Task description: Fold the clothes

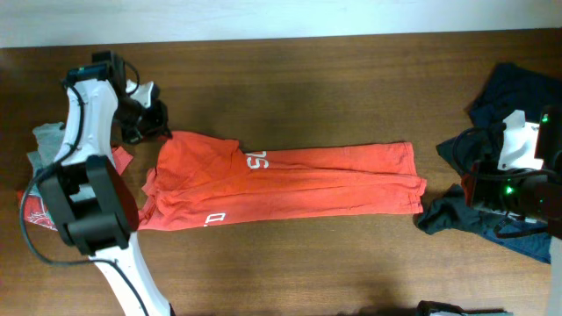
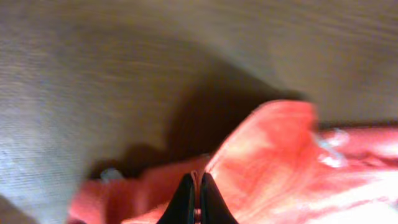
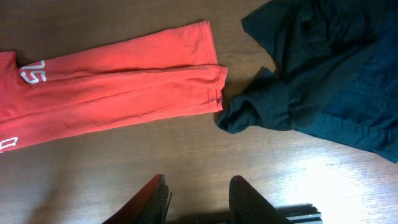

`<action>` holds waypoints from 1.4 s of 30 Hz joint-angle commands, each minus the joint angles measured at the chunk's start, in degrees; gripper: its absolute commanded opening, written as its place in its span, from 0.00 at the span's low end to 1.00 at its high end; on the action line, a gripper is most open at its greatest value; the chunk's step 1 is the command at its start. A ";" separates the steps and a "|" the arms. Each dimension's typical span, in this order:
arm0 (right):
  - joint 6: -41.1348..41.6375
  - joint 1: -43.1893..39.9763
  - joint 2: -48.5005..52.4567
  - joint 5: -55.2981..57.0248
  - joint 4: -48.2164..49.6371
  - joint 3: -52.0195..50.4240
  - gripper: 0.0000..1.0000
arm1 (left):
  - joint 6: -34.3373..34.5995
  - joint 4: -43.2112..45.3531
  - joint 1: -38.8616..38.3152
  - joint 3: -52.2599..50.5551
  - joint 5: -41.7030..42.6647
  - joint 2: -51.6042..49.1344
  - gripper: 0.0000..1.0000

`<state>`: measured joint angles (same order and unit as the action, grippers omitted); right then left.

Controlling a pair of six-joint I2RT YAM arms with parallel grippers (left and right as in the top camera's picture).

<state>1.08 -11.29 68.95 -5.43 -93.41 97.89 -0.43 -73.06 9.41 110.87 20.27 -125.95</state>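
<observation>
The orange-red T-shirt [image 1: 290, 184] is seen laid out as a long narrow band across the middle of the table [image 1: 307, 272]. Its long axis runs left to right, and the white lettering [image 1: 255, 161] shows near the left end. The hem end lies flat on the right; the left end is wider and bunched.

At the far corner of that left end the left gripper [image 2: 198, 180] is found, its 2 fingers pressed together with red cloth apparently pinched between them (the wrist view is blurred, so the depth of the bite cannot be told). The right gripper [image 3: 198, 200] is held over bare wood, fingers spread, nothing between them. The shirt's hem end is placed ahead of it and to its left.

The dark navy garment [image 3: 311, 62] is heaped unfolded just beside that hem corner; whether the 2 touch cannot quite be told. A grey cloth [image 1: 44, 140] is glimpsed behind the left arm.

The coming move is judged to be a fold across the long axis, 1 end carried toward the other. Since the band runs from arm to arm, each end is nearest 1 gripper: the left end is already taken, and the hem could be gripped by the right. Care would be needed that the navy cloth is not dragged along.
</observation>
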 commanded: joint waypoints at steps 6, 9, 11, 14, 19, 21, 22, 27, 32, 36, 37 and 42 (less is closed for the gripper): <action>0.02 -0.37 0.04 -0.35 0.15 -0.24 0.38 | -1.81 -9.18 -10.25 1.62 2.86 9.27 0.01; 0.02 -0.37 0.04 -0.35 0.15 -0.24 0.38 | -1.84 -11.80 -12.96 1.62 2.86 9.92 0.01; 0.02 -0.37 0.04 -0.35 0.15 -0.24 0.38 | -1.84 -13.84 -15.32 1.62 2.89 10.29 0.00; 0.02 -0.37 0.04 -0.35 0.17 -0.24 0.38 | -1.84 -15.63 -17.38 1.62 2.89 10.43 0.01; 0.02 -0.37 0.04 -0.35 0.15 -0.24 0.38 | -2.25 -17.03 -21.57 1.62 2.86 10.43 0.01; 0.02 -0.37 0.04 -0.33 0.15 -0.24 0.38 | -2.27 -16.96 -23.93 1.60 2.40 10.43 0.01; 0.02 -0.37 0.04 -0.35 0.13 -0.24 0.38 | -2.27 -16.92 -24.74 1.60 2.38 10.43 0.01; 0.02 -0.37 0.04 -0.35 -0.02 -0.24 0.38 | -2.23 -16.04 -27.74 1.57 -1.42 10.43 0.01; 0.02 -0.37 0.04 -0.35 -0.26 -0.24 0.38 | -2.23 -15.89 -29.31 1.57 -2.08 10.43 0.02; 0.00 -0.37 0.04 -0.35 -0.24 -0.24 0.38 | -2.23 -15.50 -30.16 1.57 -2.08 10.43 0.04; 0.02 -0.37 0.04 -0.35 -0.26 -0.24 0.38 | -2.23 -15.39 -30.45 1.57 -2.08 10.43 0.05; 0.02 -0.37 0.04 -0.35 -0.26 -0.24 0.38 | -2.19 -14.14 -31.23 1.57 -2.05 10.43 0.06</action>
<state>1.08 -11.29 68.95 -5.43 -93.49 97.91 -1.74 -87.96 -21.04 111.77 18.59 -117.54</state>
